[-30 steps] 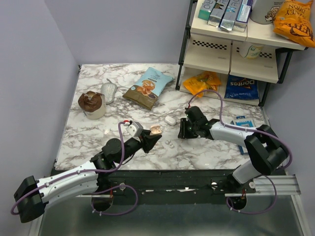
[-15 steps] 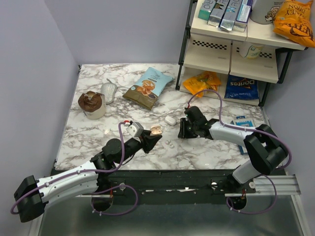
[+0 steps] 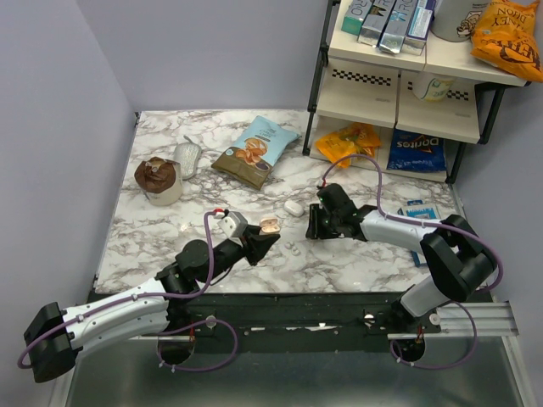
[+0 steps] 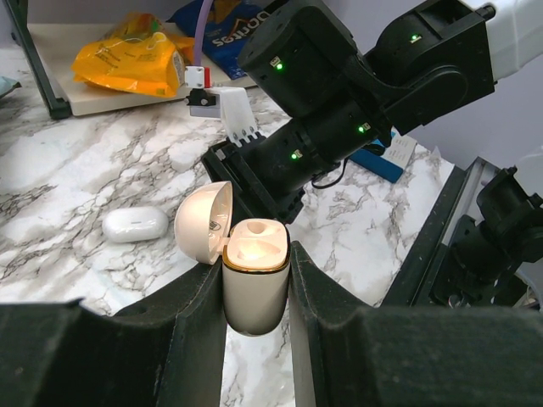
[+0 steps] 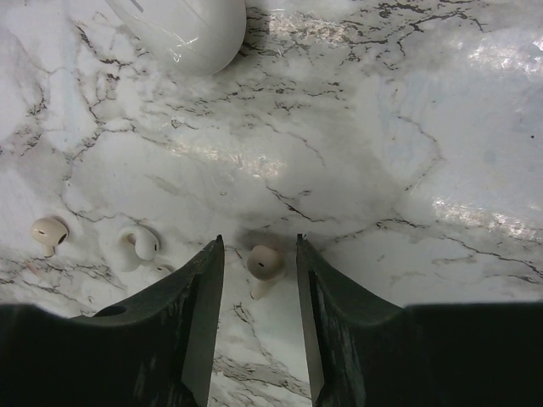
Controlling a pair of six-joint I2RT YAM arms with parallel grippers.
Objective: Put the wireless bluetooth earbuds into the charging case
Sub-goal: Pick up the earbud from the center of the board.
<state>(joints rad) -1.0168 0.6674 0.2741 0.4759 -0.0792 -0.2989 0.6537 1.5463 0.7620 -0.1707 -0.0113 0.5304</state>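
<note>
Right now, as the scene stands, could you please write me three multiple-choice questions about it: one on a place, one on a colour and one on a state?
1. Where is the charging case?
A. lying flat on the table
B. in the right tool
C. upright between the fingers of the left tool

2. What colour is the inner face of the open case?
A. tan-peach
B. blue
C. black

3. How does the right tool stand?
A. shut on an earbud
B. open, with an earbud lying on the table between its fingers
C. shut on nothing

Answers:
1. C, since the left wrist view shows both fingers pressed on the case's sides.
2. A, since the opened top shows a peach face.
3. B, since marble shows between the bud and each finger.
</note>
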